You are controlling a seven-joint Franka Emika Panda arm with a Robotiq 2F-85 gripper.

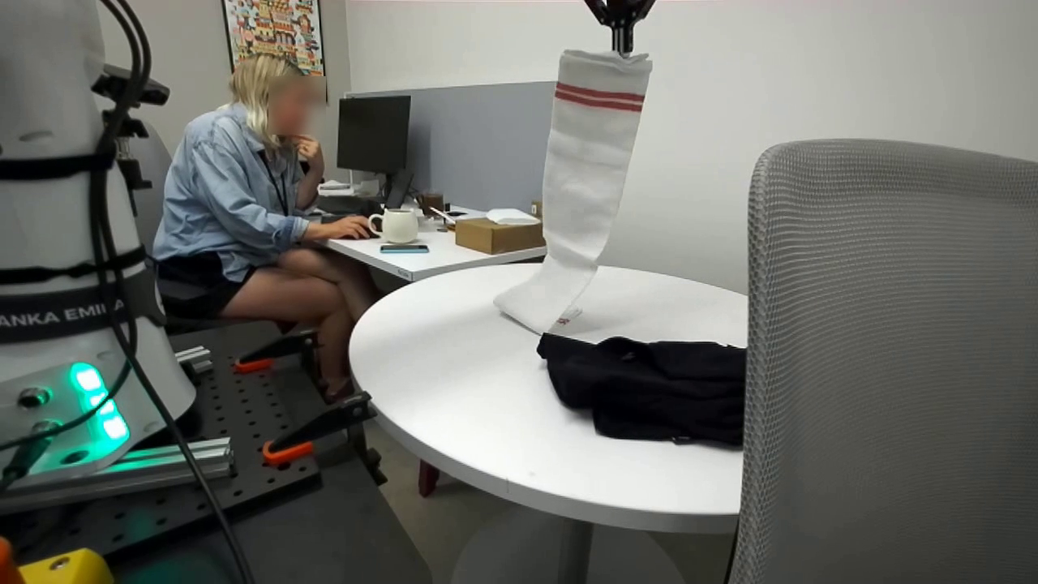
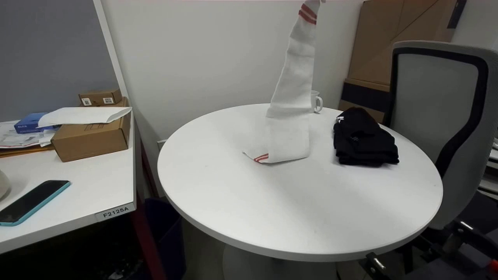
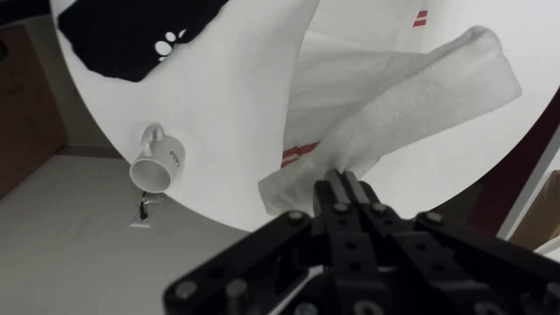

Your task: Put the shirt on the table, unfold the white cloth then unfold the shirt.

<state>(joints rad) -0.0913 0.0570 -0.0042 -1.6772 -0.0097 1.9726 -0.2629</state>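
My gripper [image 1: 622,47] is shut on the upper edge of the white cloth [image 1: 590,174], high over the round white table [image 1: 442,369]. The cloth hangs long and narrow, with red stripes near its top; its lower end rests on the tabletop, partly folded, in both exterior views. Seen from the wrist view, the gripper [image 3: 342,173] pinches the white cloth [image 3: 420,100] at its closed fingertips, and a flap droops to either side. The black shirt [image 2: 363,140] lies folded in a heap on the table beside the cloth, a small white print showing on the shirt [image 3: 122,35].
A white mug [image 3: 159,164] stands near the table's edge, partly behind the cloth in an exterior view. A grey mesh chair [image 1: 892,365] is close to the shirt's side of the table. A person [image 1: 235,178] sits at a desk [image 1: 446,255] with a cardboard box [image 1: 496,235] on it.
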